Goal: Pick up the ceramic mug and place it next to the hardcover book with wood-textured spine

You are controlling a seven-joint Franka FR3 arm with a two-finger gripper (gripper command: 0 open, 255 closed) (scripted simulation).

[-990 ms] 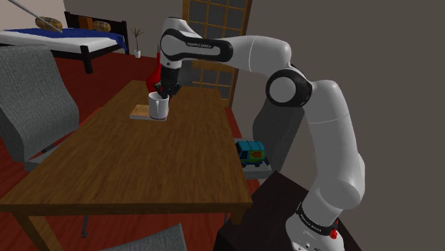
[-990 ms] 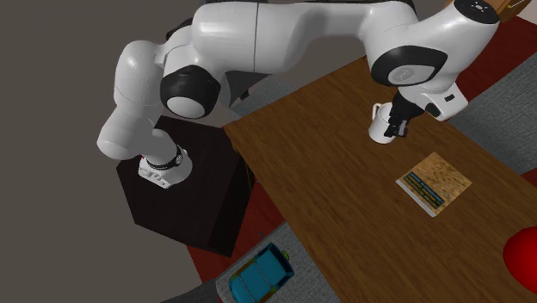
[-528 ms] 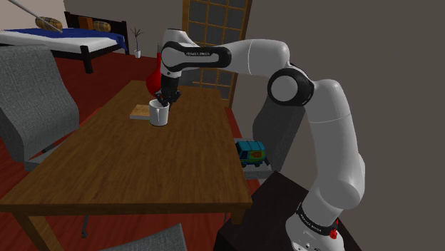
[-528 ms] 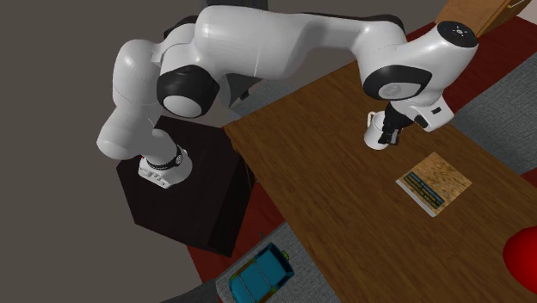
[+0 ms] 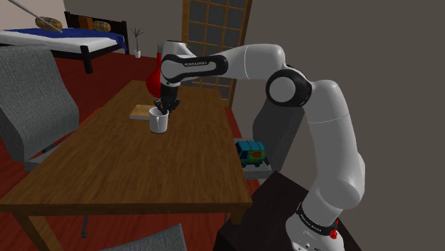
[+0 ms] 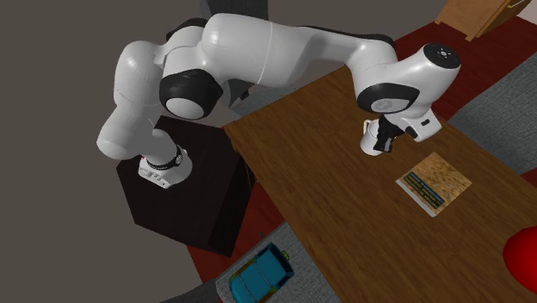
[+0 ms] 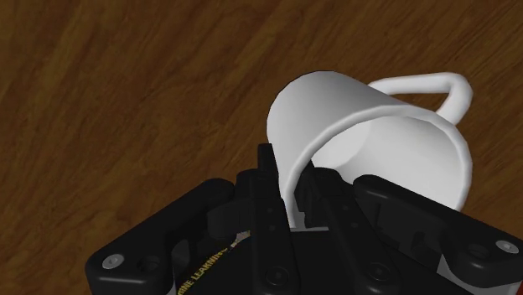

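Observation:
My black gripper [image 5: 161,110] is shut on the rim of the white mug [image 5: 160,123], one finger inside the cup and one outside. In the wrist view the mug [image 7: 377,151] hangs tilted from the fingers [image 7: 270,180] over the wooden table, handle pointing away from them. The book [image 5: 140,111], with a wood-patterned cover, lies flat just beyond the mug towards the shoulder view's left. In the second exterior view the mug [image 6: 373,140] and gripper [image 6: 385,136] are a short way to the left of the book [image 6: 434,182]. Whether the mug's base touches the table [image 5: 128,164] I cannot tell.
A red rounded object [image 5: 152,82] sits at the table's far end, past the book. A grey chair [image 5: 32,100] stands at the shoulder view's left. A blue toy van [image 5: 249,152] lies on the seat of another grey chair beside the table.
The gripper has carried the mug lower and nearer in the shoulder view, from right in front of the book to a spot slightly farther from it. The grip has stayed shut.

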